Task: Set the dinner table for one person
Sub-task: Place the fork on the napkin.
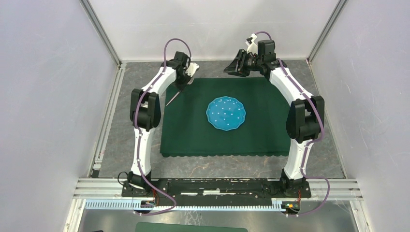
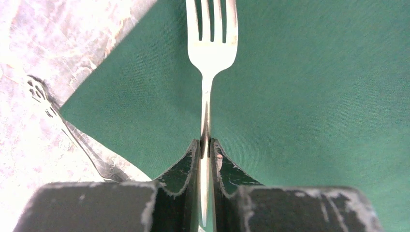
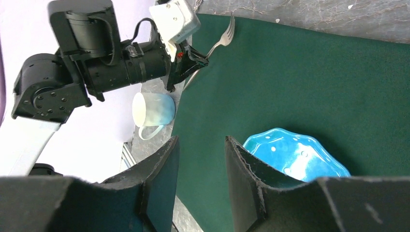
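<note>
While the left claw (image 2: pixel 206 145) clamps a fork (image 2: pixel 211 53) over the cloth (image 2: pixel 314 96) corner, right claw (image 3: pixel 201 141) parted, empty, raised.

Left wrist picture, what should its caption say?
Left gripper holds a silver fork by its handle over the green cloth.

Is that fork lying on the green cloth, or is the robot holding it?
Held. The jaws of the left arm grip the fork by its handle, tines out over the cloth; its shadow lies apart on the table.

White arm links (image 1: pixel 155 85), black joints (image 1: pixel 146 110), purple cables (image 1: pixel 166 48) and scuffed black fingers (image 2: pixel 181 169).
</note>
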Robot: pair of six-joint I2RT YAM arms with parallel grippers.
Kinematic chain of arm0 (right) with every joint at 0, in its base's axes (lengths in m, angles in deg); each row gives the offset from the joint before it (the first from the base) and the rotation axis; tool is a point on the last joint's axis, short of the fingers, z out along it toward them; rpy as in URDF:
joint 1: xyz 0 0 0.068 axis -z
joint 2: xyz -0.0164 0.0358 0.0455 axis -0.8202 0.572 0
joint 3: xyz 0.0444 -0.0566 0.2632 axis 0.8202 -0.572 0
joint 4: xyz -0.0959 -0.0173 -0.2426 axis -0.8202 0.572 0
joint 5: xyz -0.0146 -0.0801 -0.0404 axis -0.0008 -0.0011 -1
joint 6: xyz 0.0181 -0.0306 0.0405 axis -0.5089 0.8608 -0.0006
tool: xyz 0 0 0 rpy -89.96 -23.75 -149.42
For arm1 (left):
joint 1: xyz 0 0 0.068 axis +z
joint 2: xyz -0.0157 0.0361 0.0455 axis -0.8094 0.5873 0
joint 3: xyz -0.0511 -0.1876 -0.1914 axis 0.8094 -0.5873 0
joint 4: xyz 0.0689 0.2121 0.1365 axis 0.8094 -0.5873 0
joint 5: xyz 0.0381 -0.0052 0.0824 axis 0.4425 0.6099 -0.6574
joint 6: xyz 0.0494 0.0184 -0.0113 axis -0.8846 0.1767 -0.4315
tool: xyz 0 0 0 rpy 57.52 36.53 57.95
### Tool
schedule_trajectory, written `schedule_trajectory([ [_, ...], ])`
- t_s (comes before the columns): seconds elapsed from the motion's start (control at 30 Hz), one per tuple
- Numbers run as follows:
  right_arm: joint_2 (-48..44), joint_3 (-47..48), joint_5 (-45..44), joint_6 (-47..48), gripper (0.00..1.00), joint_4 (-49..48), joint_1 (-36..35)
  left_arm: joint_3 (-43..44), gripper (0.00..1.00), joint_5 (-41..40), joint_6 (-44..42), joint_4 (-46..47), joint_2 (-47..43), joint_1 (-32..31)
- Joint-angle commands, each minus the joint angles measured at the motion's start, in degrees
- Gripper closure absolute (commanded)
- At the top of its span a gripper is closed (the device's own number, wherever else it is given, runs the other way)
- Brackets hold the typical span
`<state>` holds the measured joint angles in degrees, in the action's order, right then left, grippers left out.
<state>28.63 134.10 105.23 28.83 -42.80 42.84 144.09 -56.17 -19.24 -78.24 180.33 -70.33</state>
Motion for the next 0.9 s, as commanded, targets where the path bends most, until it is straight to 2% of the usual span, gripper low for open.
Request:
schedule_trajectory([
  [0.0, -3.7, -0.4, -0.5, -0.1, 0.55, -2.1, -0.3, 4.2, 0.93, -1.6, 9.7, -0.6, -2.1, -0.9],
  [0.17, -4.0, -1.0, 0.1, 0.2, 0.55, -2.1, -0.3, 3.9, 0.94, 3.1, 17.6, -0.6, -4.3, -1.3],
  [0.3, -3.3, 0.3, 1.0, 0.2, 0.55, -2.4, -0.2, 1.7, 0.95, 2.1, 23.0, -0.9, -7.3, -2.7],
  [0.5, -1.0, 3.5, 3.0, -0.4, 0.55, -3.3, -0.3, -7.5, 0.98, 1.7, 32.8, -0.7, -14.5, -3.1],
  [0.87, -2.9, -0.8, 4.8, 0.3, 0.55, -4.7, -0.2, -23.1, 0.98, 1.7, 42.9, 0.8, -25.1, -3.3],
])
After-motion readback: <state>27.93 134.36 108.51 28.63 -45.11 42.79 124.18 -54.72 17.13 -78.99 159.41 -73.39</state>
